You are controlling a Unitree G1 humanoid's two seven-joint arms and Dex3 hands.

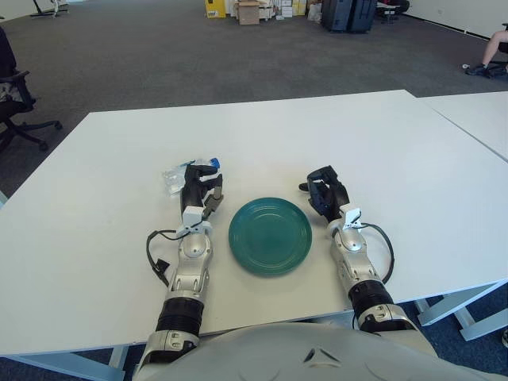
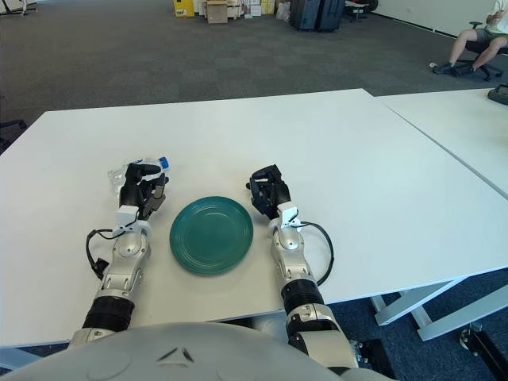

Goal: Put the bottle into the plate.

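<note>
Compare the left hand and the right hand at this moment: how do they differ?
The left hand is in front of the clear bottle left of the green plate, fingers not around it; the right hand holds nothing. The left hand points straight ahead, while the right hand angles inward, fingers curled. Both hover just above the white table, flanking the plate.

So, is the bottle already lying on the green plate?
No, the green plate holds nothing, and the clear plastic bottle lies on the table to its left, at the left hand.
</note>
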